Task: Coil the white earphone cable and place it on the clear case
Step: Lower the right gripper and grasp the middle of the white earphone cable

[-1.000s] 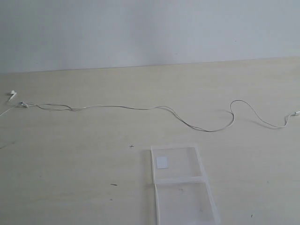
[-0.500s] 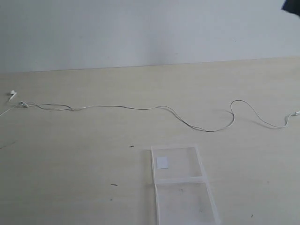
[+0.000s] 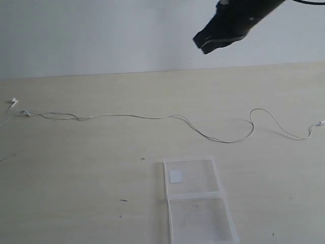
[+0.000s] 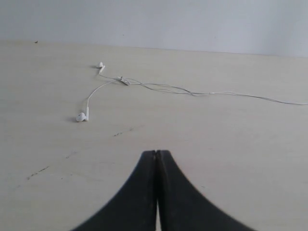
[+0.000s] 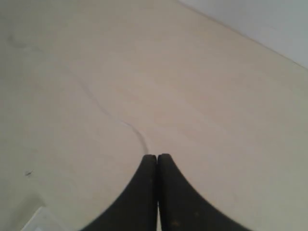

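The white earphone cable [image 3: 152,117] lies stretched across the table, one earbud [image 3: 13,102] at the far left and the plug end [image 3: 320,123] at the right edge. The clear case [image 3: 195,198] lies open and flat near the front, its white sticker [image 3: 175,176] on the far panel. My right gripper [image 3: 205,44] hangs high over the table's back, shut and empty; a blurred stretch of cable [image 5: 137,132] lies under its tips [image 5: 157,156]. My left gripper [image 4: 156,152] is shut and empty, short of the two earbuds [image 4: 82,116]. It is out of the exterior view.
The pale wooden table [image 3: 76,178] meets a plain white wall [image 3: 101,35] at the back. A few small dark specks [image 3: 123,200] dot the surface left of the case.
The right arm has swung in from the top right corner toward the middle, high above the table. Cable and case have not moved.
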Robot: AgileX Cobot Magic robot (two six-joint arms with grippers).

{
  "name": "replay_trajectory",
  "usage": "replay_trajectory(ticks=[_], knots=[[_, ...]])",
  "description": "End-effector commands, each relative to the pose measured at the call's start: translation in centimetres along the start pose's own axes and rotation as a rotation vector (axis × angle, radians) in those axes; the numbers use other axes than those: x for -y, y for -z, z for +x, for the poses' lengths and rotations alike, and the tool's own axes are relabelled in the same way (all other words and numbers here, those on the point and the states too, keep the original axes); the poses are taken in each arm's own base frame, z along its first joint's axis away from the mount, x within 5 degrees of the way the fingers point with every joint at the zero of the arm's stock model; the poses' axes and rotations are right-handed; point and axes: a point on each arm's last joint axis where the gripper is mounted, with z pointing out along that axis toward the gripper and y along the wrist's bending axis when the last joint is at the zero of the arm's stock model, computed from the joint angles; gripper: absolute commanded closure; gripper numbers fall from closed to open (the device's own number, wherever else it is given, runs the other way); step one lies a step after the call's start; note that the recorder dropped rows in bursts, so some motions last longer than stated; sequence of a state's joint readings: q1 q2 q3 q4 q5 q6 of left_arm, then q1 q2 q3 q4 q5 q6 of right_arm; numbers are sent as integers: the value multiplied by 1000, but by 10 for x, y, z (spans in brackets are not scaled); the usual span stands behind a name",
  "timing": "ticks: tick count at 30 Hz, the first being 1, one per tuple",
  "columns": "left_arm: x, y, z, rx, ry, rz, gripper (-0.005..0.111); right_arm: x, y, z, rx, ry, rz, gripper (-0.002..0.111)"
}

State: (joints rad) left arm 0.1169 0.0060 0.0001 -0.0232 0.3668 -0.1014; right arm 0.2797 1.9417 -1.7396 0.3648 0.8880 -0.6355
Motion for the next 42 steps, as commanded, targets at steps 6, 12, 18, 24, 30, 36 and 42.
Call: replay_trajectory(ticks=[6,12,18,24,30,36,42], knots=[[0,0,-1,13,4,-1,107,-22,-63,-16,-216,299,-180,108],[0,0,-1,13,4,-1,107,-15,-111,-1,-281,239,-180,108],[0,0,-1,13,4,-1,107,-5,-145,19,-370,149,-116,86],[0,0,-1,13,4,-1,107,-1,-163,28,-379,11,-59,58],[0,0,-1,13,4,-1,107,1,-172,31,-362,5,-38,58],[0,0,-1,13,4,-1,107,4,-180,38,-393,-14,-13,58],[0,0,-1,13,4,-1,107,4,-187,43,-407,-25,-10,58]])
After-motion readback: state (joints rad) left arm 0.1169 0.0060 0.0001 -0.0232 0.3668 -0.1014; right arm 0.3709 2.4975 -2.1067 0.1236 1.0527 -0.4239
